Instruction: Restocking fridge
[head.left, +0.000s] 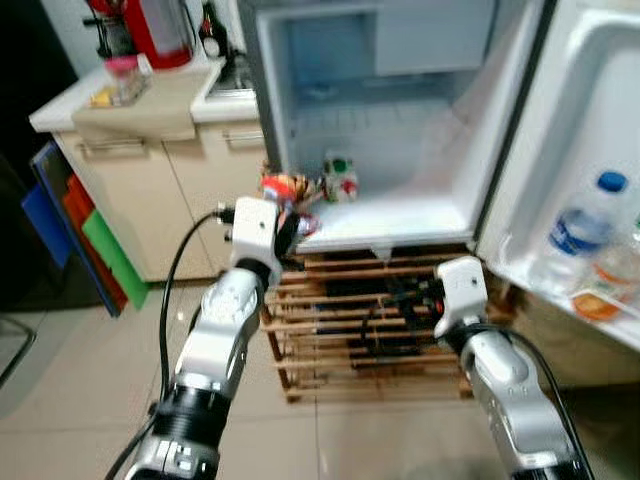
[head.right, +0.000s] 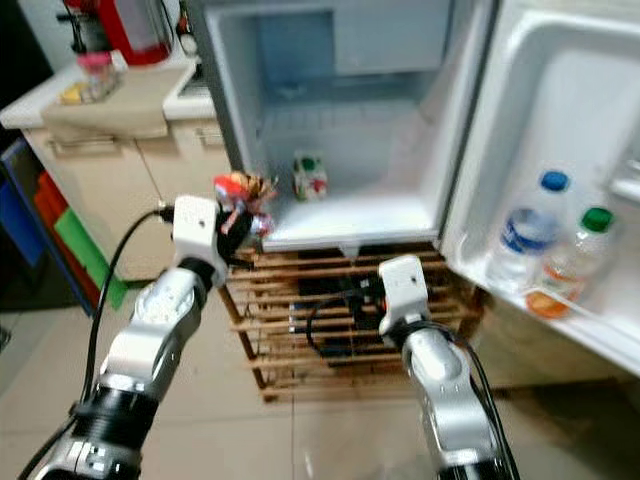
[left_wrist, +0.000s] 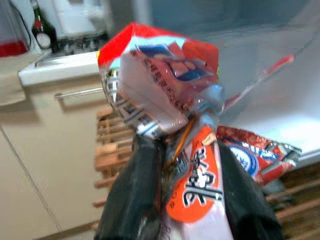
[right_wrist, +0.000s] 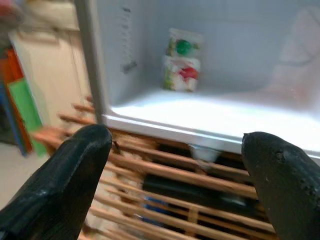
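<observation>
Our left gripper (left_wrist: 182, 200) is clenched on a crinkly red-and-white snack packet (left_wrist: 167, 95) — long axis upright, red top pointing up, held at the fridge's (head.left: 300, 120) lower left corner. Our right gripper (right_wrist: 175, 165) hangs spread and empty before the wooden rack (head.left: 340, 320). Inside the fridge we see one small carton (right_wrist: 182, 60) standing upright on the floor — and two bottles (head.right: 527, 235) in the door shelf (head.right: 560, 310).
</observation>
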